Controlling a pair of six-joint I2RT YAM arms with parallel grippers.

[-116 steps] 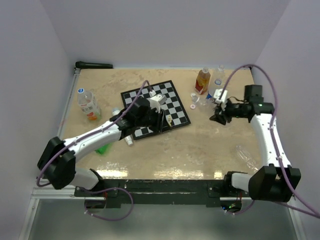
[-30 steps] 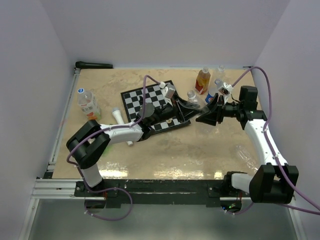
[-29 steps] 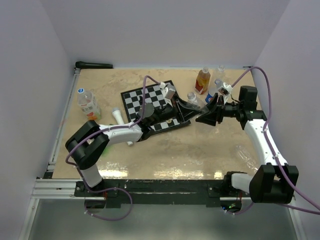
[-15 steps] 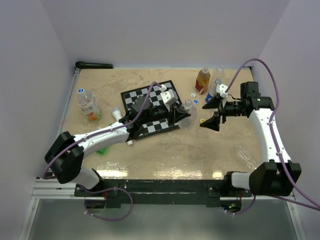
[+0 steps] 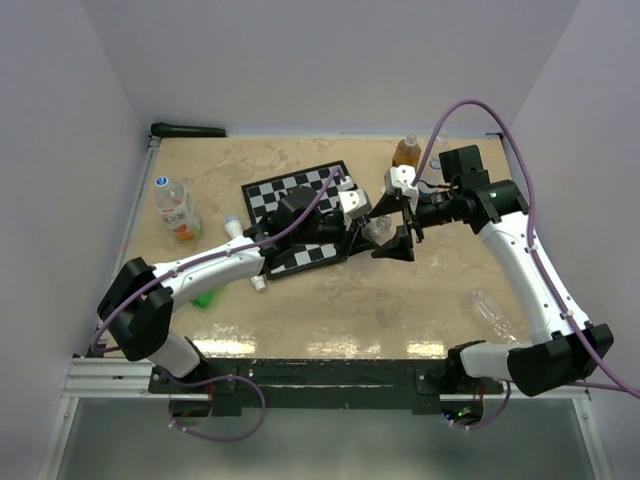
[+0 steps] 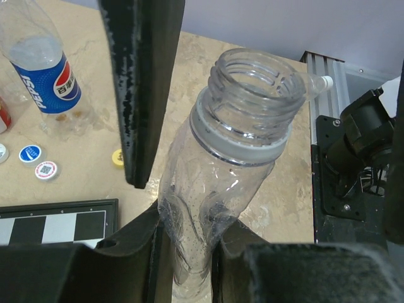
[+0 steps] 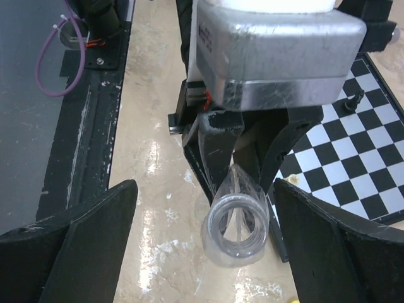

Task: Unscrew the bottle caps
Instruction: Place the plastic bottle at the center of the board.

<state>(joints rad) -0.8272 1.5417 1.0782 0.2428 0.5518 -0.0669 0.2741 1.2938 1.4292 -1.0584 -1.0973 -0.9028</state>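
While left gripper (image 5: 362, 222) pinches the capless bottle (image 6: 246, 120), right gripper (image 7: 202, 243) gapes

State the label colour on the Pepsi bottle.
Pepsi bottle label: blue with white lettering, best in the left wrist view.

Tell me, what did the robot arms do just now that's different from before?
The left fingers reached right, took hold of a clear bottle and keep it clamped. The right fingers, shut at its top a second ago, opened, backed away, then swung left. They now stand wide on either side of its open mouth. The board and the far-left bottle stayed put.
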